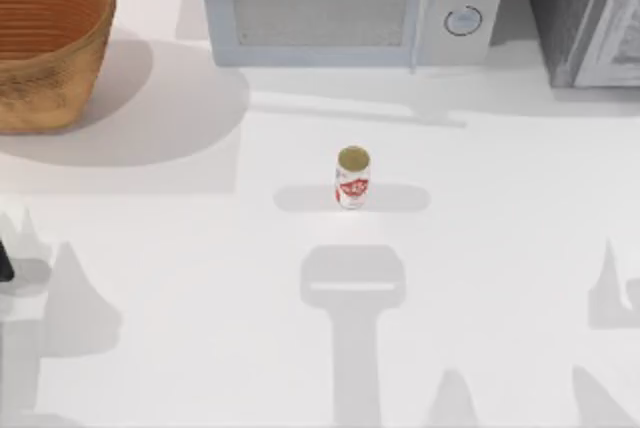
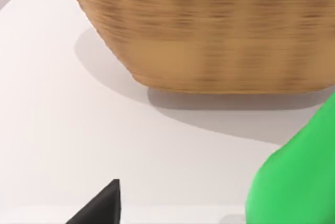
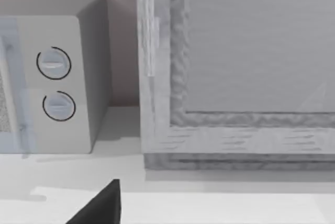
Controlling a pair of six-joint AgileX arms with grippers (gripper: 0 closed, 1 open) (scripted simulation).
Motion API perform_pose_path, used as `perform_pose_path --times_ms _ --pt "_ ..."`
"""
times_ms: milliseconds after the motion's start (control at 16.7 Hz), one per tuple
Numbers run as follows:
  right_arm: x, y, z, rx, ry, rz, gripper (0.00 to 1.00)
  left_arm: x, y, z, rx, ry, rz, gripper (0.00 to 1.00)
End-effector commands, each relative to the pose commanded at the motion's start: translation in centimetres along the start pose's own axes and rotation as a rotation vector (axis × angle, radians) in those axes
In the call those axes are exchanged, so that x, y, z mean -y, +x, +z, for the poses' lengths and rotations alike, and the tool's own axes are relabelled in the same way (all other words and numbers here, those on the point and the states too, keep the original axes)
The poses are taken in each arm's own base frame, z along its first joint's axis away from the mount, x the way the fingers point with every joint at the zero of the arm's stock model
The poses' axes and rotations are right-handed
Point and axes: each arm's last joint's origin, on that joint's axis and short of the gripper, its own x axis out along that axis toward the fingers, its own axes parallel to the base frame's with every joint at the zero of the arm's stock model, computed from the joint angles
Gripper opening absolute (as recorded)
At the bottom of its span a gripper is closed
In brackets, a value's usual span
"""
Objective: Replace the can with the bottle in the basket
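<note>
One can (image 1: 352, 178) stands upright near the middle of the table (image 1: 200, 348), out in the open and well apart from the basket (image 1: 45, 43), which sits at about ten o'clock from it in the top view's far left corner. So the can is already out of the basket, and we judge that the first half of the swap is done. At twelve o'clock from the can stands a microwave (image 1: 340, 3), and at about two o'clock a grey cabinet (image 1: 585, 13).

Our left arm's wrist view looks at the basket's woven outer wall, close ahead, with a bright green shape (image 2: 298, 177) in the near corner of the frame. We take that shape for the bottle, but we cannot tell whether our left gripper is clenched on it or merely beside it; one dark fingertip (image 2: 102, 205) is all we see of the tool. In the right wrist view our right arm faces the microwave's dials and the cabinet, and there too a single dark fingertip (image 3: 102, 205) leaves the tool's state unknown.

The step in hand, as we judge it, is bringing the bottle to the basket. The next move calls for lifting it above the rim, carrying it over the ribbed inside, and letting go low enough that it does not tip the basket.
</note>
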Motion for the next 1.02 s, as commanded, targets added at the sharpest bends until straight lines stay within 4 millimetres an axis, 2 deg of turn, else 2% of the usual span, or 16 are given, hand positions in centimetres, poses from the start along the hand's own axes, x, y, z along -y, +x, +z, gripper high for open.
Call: perform_pose_path --times_ms 60,840,1020 --pt "0.00 0.00 0.00 0.000 0.000 0.000 1.00 0.00 0.00 0.00 0.000 0.000 0.000 1.00" --pt "0.00 0.00 0.00 0.000 0.000 0.000 1.00 0.00 0.00 0.00 0.000 0.000 0.000 0.02" --pt "0.00 0.00 0.00 0.000 0.000 0.000 1.00 0.00 0.00 0.00 0.000 0.000 0.000 0.00"
